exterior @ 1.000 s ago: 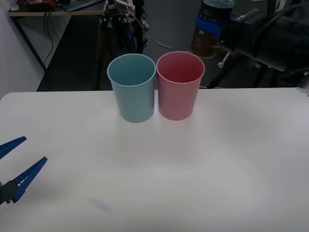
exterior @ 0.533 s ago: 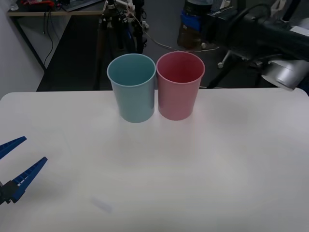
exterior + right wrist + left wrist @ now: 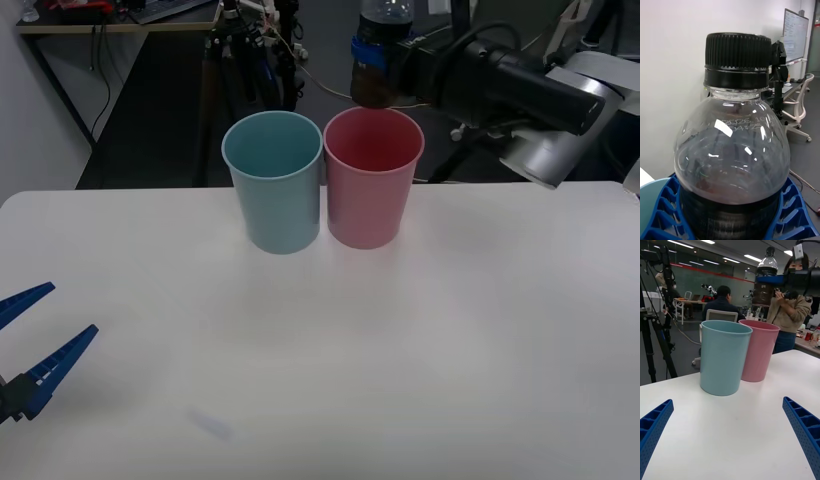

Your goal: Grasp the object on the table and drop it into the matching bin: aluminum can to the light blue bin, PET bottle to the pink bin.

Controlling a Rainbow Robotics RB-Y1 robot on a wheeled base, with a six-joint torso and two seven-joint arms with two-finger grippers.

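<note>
The PET bottle (image 3: 374,85), clear with a dark cap, hangs upright in the air just above the far rim of the pink bin (image 3: 371,190). My right gripper (image 3: 374,50) is shut on it, blue fingers (image 3: 794,215) clasping the body below the shoulder. In the right wrist view the bottle (image 3: 730,150) is close up. The light blue bin (image 3: 276,190) stands touching the pink bin on its left, both upright on the white table (image 3: 420,350). My left gripper (image 3: 72,308) rests open, well above the table's left front, holding nothing; from it I see both bins (image 3: 723,356) and the raised bottle (image 3: 765,292).
Beyond the table's far edge are a dark floor, a tripod (image 3: 228,60) and cables. People are in the room behind, away from the task's things. The table's wide white top stretches in front of the bins.
My right arm has carried the bottle leftward, from beyond the pink bin's right side to just above its far rim. The left gripper and both bins have not moved.
</note>
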